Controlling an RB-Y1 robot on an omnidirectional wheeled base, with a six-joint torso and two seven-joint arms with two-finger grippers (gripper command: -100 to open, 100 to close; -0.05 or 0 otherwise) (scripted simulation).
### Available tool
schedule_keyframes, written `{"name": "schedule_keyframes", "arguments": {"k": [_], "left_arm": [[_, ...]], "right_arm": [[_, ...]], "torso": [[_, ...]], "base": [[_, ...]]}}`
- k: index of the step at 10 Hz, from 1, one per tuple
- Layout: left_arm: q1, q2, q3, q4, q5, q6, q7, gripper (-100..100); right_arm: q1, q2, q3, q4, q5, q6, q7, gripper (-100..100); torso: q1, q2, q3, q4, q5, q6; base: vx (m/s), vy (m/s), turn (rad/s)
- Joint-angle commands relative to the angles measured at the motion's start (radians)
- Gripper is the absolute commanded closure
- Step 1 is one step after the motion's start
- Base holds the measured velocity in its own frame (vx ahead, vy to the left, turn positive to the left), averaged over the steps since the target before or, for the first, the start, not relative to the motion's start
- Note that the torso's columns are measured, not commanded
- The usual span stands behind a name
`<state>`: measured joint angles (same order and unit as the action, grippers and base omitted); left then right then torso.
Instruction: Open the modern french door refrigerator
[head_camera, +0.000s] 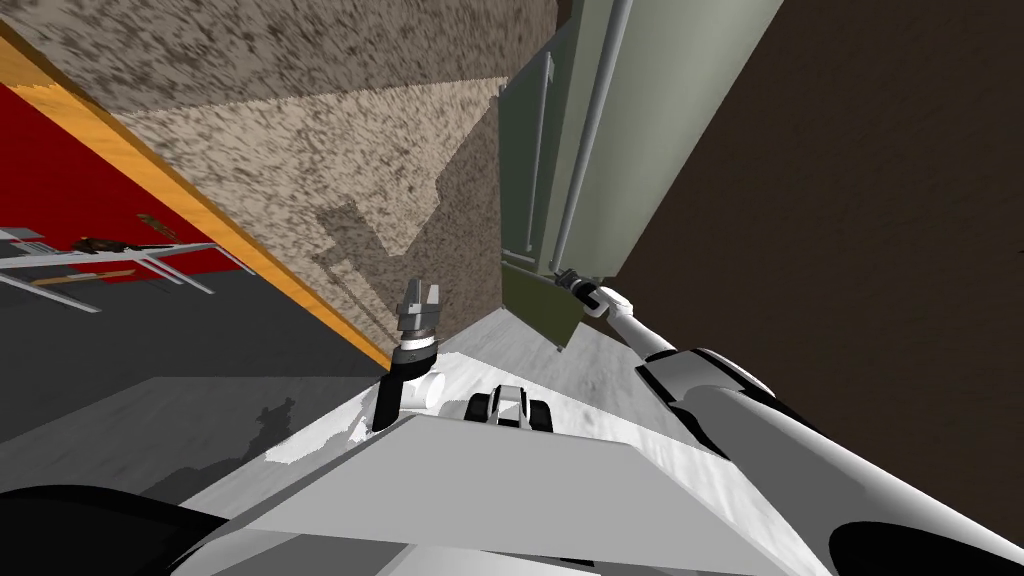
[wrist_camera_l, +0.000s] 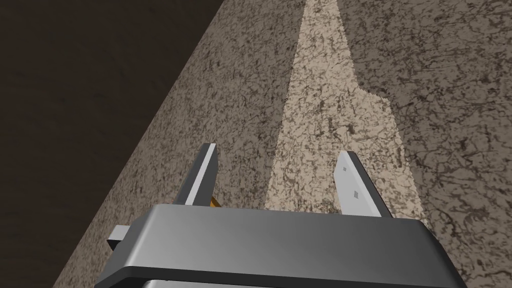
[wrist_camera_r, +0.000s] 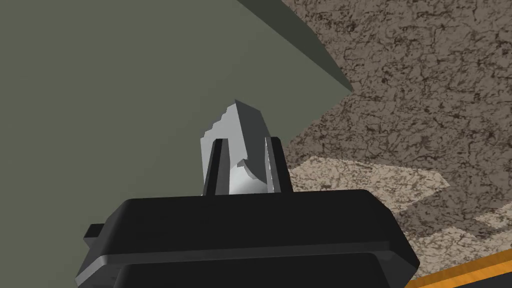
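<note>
The grey-green refrigerator (head_camera: 640, 120) stands ahead at the upper middle, with two long pale bar handles (head_camera: 590, 140) running side by side down its doors. My right arm reaches out to the lower end of the right-hand bar, where the right gripper (head_camera: 570, 280) sits. In the right wrist view its two fingers (wrist_camera_r: 273, 165) press the sides of the light grey handle (wrist_camera_r: 240, 125), against the flat grey-green door (wrist_camera_r: 125, 100). My left gripper (head_camera: 420, 300) hangs apart to the left of the refrigerator, open (wrist_camera_l: 280, 175) with nothing between its fingers.
A speckled beige-brown surface (head_camera: 300, 150) spreads left of the refrigerator, edged by an orange strip (head_camera: 200, 210) and a red area (head_camera: 60, 160). A grey rack (head_camera: 100, 260) with small items stands far left. A dark brown wall (head_camera: 850, 200) lies right of the refrigerator.
</note>
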<state>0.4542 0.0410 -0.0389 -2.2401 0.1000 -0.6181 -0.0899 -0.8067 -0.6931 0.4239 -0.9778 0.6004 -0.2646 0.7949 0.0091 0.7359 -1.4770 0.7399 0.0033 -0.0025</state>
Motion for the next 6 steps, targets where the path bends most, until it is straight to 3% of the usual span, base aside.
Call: {"name": "schedule_keyframes", "arguments": {"k": [1,6], "left_arm": [[0.000,0.000,0.000,0.000,0.000,0.000,0.000,0],[0.000,0.000,0.000,0.000,0.000,0.000,0.000,0]], "right_arm": [[-0.003,0.003,0.021,-0.024,-0.005,-0.043,-0.010,100],[-0.010,0.009,0.073,-0.083,-0.016,-0.149,-0.036,100]], "torso": [[-0.005,0.002,0.001,0.000,-0.001,-0.002],[-0.009,0.005,0.003,0.000,-0.003,0.004]], "base": [[-0.103,-0.222,0.065],[-0.093,-0.253,0.056]]}}
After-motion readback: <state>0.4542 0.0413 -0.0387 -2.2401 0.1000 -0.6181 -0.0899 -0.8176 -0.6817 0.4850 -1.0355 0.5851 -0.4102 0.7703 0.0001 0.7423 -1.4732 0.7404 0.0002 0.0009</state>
